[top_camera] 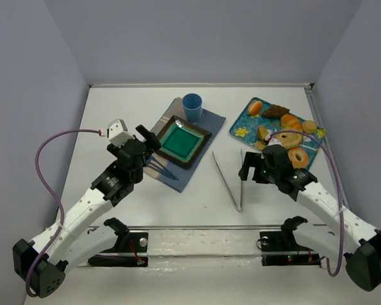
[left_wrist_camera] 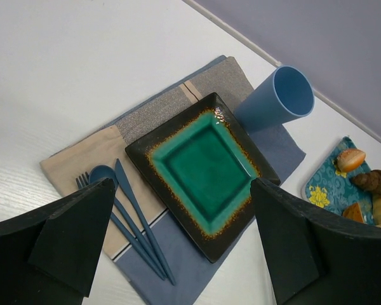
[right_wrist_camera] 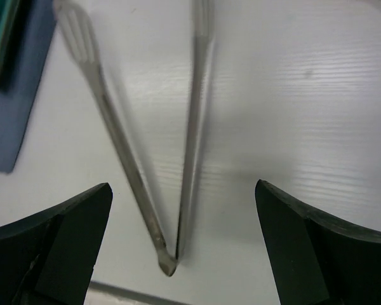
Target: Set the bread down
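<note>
Hovering low over the tongs (top_camera: 225, 180), the right jaws stand wide apart with nothing between them. In the right wrist view the joined end of the tongs lies on the white worktop (right_wrist_camera: 317, 95) between the two black fingers (right_wrist_camera: 57, 248), touched by neither, and the two steel arms fan out away from the camera. The bread (top_camera: 291, 122) sits heaped on the tray (top_camera: 241, 131) at the far right of the worktop, just beyond the right arm: rolls, rings and a dark twisted piece, well apart from the plate (top_camera: 184, 141). The left jaws are apart too, gripping nothing, and hang above the near left part of the cloth (top_camera: 178, 178). From the left wrist the square green plate with its dark rim fills the middle of the view, lying on the cloth. The cutlery (top_camera: 164, 169), a blue fork, spoon and knife, lies side by side on the cloth just left of the plate. A blue cup (top_camera: 192, 107) stands upright on the cloth's far corner, just beyond the plate
</note>
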You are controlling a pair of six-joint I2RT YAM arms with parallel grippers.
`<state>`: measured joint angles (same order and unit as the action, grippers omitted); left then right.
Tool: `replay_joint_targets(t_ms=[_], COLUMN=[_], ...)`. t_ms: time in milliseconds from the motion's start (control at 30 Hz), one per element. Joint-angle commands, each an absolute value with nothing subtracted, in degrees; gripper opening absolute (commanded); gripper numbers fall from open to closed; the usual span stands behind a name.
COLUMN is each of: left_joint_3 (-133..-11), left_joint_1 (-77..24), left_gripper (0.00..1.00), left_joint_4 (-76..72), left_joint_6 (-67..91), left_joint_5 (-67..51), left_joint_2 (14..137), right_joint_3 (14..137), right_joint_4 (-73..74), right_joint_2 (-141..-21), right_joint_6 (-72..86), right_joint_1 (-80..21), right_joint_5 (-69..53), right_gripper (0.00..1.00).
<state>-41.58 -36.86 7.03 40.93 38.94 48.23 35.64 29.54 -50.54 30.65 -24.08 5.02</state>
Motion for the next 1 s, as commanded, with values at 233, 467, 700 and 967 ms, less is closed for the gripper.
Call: replay_joint_targets(t_ms=[233, 467, 700, 967], left_joint_3=[-40.9, -40.7, -40.7, -40.6], left_joint_1=[-36.3, -36.2, -36.0, -36.0], left_gripper=[0.99, 0.99, 0.99, 0.99], left_joint_4=[4.0, 3.9, 3.9, 4.1], left_joint_6=[39.8, 39.9, 39.8, 39.7], left_joint_5=[40.2, 40.7, 40.4, 40.9], left_joint_2=[48.3, 48.3, 48.5, 48.3], right_joint_3=[46.7, 48.5, 49.2, 50.4], right_joint_4=[35.1, 35.6, 31.5, 28.8], right_joint_2=[-70.1, -78.9, -85.4, -91.7], right_joint_6=[29.1, 29.9, 28.2, 30.5], right_joint_1=[-41.7, -42.4, -42.9, -42.9], right_joint_5=[12.7, 15.5, 14.2, 16.2], right_gripper=[1.0, 1.0, 1.0, 0.98])
